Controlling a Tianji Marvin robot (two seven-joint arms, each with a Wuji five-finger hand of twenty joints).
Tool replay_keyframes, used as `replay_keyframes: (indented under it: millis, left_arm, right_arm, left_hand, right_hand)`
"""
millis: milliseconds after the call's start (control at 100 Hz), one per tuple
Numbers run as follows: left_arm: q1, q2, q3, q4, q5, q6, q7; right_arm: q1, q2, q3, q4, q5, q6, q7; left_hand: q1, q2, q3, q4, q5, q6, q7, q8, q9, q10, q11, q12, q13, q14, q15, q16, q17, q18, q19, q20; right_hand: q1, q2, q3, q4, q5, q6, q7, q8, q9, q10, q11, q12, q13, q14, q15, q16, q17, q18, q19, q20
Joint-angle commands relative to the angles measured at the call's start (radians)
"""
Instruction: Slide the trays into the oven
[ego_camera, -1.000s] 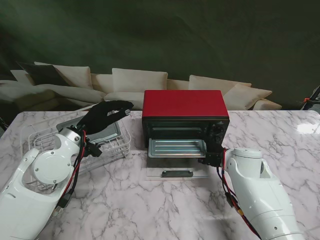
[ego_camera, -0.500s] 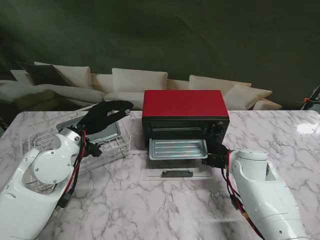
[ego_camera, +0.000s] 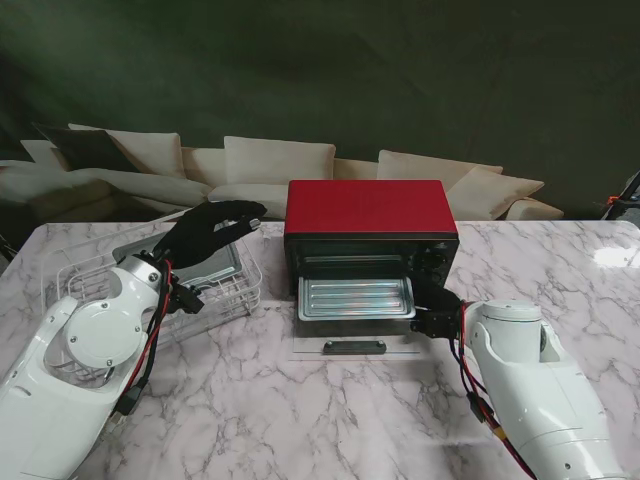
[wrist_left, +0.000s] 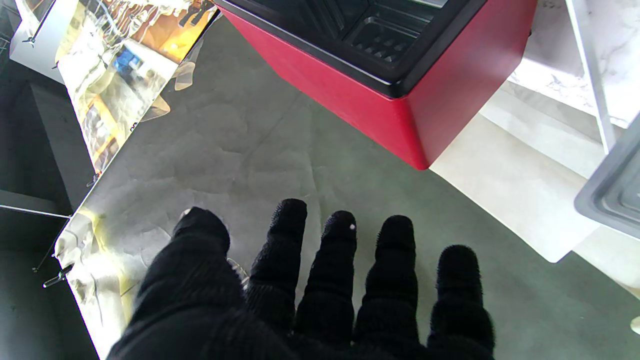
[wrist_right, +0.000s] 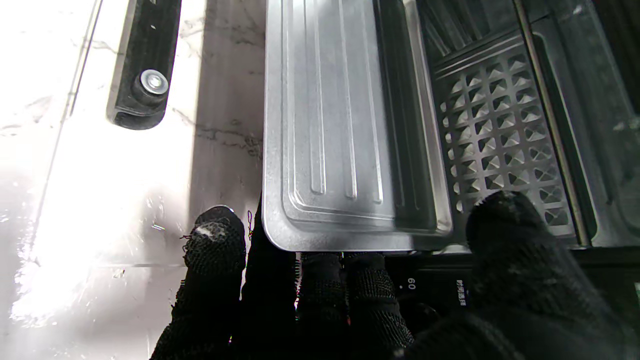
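At the mouth of the red oven (ego_camera: 371, 232), a silver tray (ego_camera: 356, 297) is sitting partly inside, its front half jutting over the lowered glass door (ego_camera: 354, 345). The right hand (ego_camera: 432, 312) is part open against the tray's right edge. The left hand (ego_camera: 210, 232) is hovering spread and empty above a wire rack (ego_camera: 215, 295) that is holding another tray (ego_camera: 215, 262).
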Motion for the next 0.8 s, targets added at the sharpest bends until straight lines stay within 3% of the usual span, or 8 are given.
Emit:
replay_keyframes:
  millis: [0, 290, 790]
  left_arm:
    - [-0.001, -0.001, 0.004, -0.002, -0.002, 0.003, -0.013]
    - [-0.003, 0.0, 0.002, -0.001, -0.001, 0.0, -0.016]
    - [0.0, -0.001, 0.0, -0.005, 0.0, 0.003, -0.014]
  right_arm:
    - [-0.04, 0.005, -0.007, 0.068, -0.014, 0.028, -0.011]
    - [-0.06, 0.008, 0.024, 0.043, -0.005, 0.01, -0.017]
    - [-0.115, 0.016, 0.101, -0.05, -0.005, 0.003, -0.031]
  left_hand:
    - [-0.012, 0.044, -0.032, -0.008, 0.025, -0.009, 0.0, 0.006, 0.019, -0.001, -0.005, 0.008, 0.009, -0.001, 0.014, 0.012, -0.014, 0.02, 0.008, 0.005]
    - [-0.012, 0.043, -0.032, -0.008, 0.025, -0.006, 0.0, 0.006, 0.019, -0.002, -0.004, 0.008, 0.009, -0.002, 0.014, 0.012, -0.013, 0.02, 0.009, 0.006]
    - [-0.012, 0.044, -0.031, -0.008, 0.024, -0.007, 0.0, 0.005, 0.019, -0.002, -0.005, 0.007, 0.008, -0.003, 0.013, 0.011, -0.013, 0.019, 0.009, 0.006]
  right_hand:
    - [-0.044, 0.009, -0.015, 0.025, -0.047, -0.073, -0.048, 0.007, -0.027, 0.057, -0.077, -0.016, -0.071, 0.107, -0.155, -0.029, -0.182, 0.246, -0.167, -0.012]
    - [-0.044, 0.014, -0.009, 0.024, -0.044, -0.061, -0.045, 0.009, -0.027, 0.054, -0.084, -0.025, -0.068, 0.098, -0.167, -0.029, -0.184, 0.241, -0.178, -0.01]
    - [-0.018, 0.003, -0.014, 0.023, -0.029, -0.016, -0.048, 0.002, -0.026, 0.082, -0.068, -0.03, -0.067, 0.119, -0.145, -0.021, -0.176, 0.261, -0.187, -0.011]
